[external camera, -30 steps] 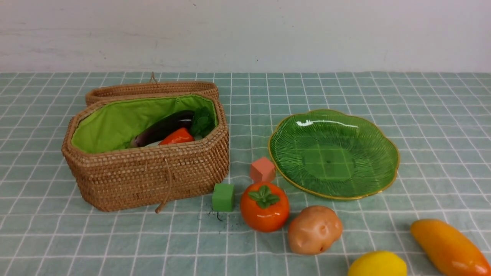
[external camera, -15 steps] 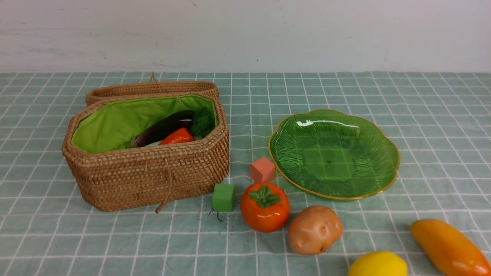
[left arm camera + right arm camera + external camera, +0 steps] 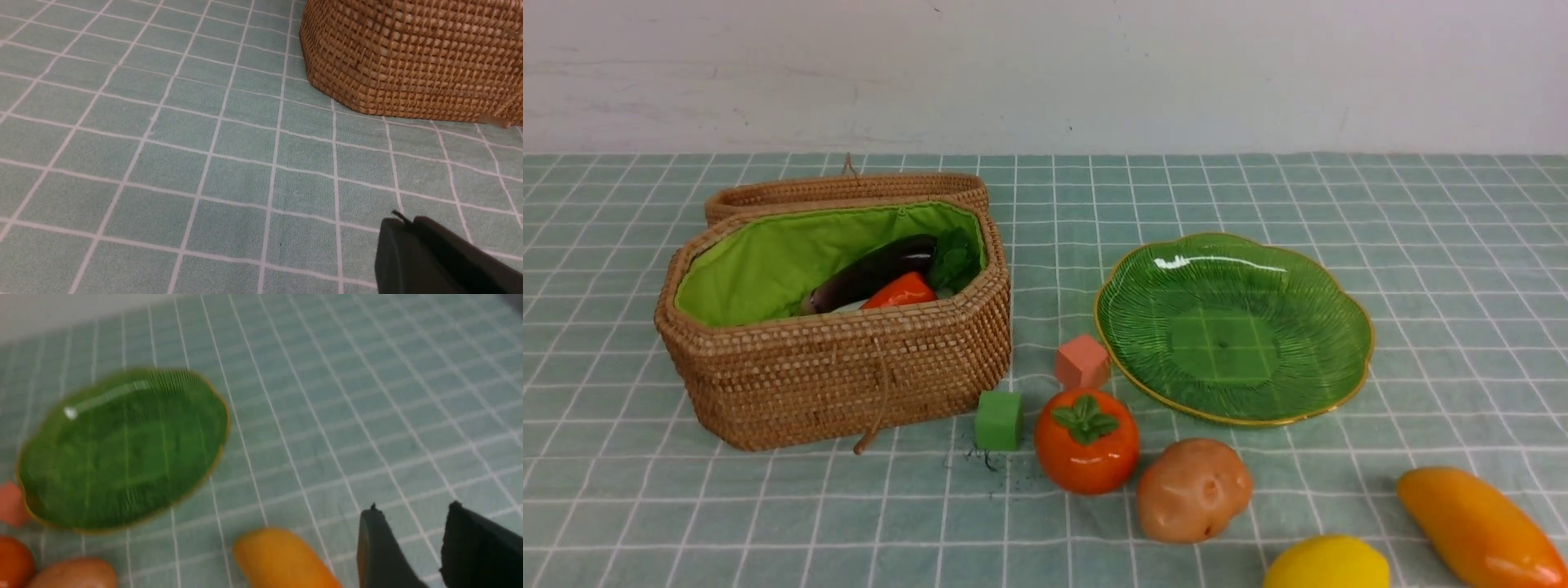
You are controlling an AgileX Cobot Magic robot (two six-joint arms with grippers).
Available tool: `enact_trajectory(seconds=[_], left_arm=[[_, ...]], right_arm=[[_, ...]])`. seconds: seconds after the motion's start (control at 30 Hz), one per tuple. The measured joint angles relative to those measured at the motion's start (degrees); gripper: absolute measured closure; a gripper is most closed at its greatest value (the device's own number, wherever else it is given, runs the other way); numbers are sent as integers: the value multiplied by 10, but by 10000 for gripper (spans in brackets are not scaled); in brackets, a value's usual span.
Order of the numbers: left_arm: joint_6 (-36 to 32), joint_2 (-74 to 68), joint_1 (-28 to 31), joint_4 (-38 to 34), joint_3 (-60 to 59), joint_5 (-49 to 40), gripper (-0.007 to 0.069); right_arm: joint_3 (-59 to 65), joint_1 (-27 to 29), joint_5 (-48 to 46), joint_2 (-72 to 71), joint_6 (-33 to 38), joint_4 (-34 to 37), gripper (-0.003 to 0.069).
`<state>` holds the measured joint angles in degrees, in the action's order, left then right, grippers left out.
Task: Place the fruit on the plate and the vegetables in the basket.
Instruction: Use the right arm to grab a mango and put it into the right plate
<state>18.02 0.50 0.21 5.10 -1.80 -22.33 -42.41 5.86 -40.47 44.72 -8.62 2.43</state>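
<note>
The wicker basket (image 3: 849,367) stands at the left with its lid tipped back; a purple eggplant (image 3: 870,273) and a red pepper (image 3: 900,291) lie inside it. The green plate (image 3: 1311,310) sits bare at the right. In front are the persimmon (image 3: 1086,441), potato (image 3: 1192,490), lemon (image 3: 1327,563) and mango (image 3: 1478,527). Neither gripper shows in the front view. My left gripper (image 3: 404,222) is shut and empty, low over the cloth near the basket (image 3: 412,61). My right gripper (image 3: 412,510) is open and empty beside the mango (image 3: 282,559), with the plate (image 3: 122,449) beyond.
A salmon cube (image 3: 1082,361) and a green cube (image 3: 998,420) lie between the basket and the persimmon. The green checked cloth (image 3: 1421,212) covers the table up to a white wall behind.
</note>
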Motion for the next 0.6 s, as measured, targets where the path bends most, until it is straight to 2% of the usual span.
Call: enact_trajectory(seconds=[0.17, 0.23, 0.33, 0.4, 0.47, 0.5, 0.53, 0.6], left_arm=[[0, 0, 0, 0, 0, 0, 601], [0, 0, 0, 1, 0, 0, 599], [0, 0, 0, 1, 0, 0, 595], [0, 0, 0, 1, 0, 0, 594], [0, 0, 0, 1, 0, 0, 594], [0, 0, 0, 1, 0, 0, 592], [0, 0, 0, 1, 0, 0, 592], [0, 0, 0, 1, 0, 0, 592]], right_arm=[[-9, -2, -40, 123, 189, 126, 400], [-17, -6, -45, 150, 227, 153, 383], [-43, -29, -51, 202, 311, 178, 295], [-49, -45, -54, 226, 336, 173, 206], [-50, -54, -56, 248, 338, 157, 139], [-50, -55, -55, 260, 333, 145, 69], [-50, -56, -53, 271, 324, 133, 29], [-50, -56, -50, 286, 311, 117, 0]])
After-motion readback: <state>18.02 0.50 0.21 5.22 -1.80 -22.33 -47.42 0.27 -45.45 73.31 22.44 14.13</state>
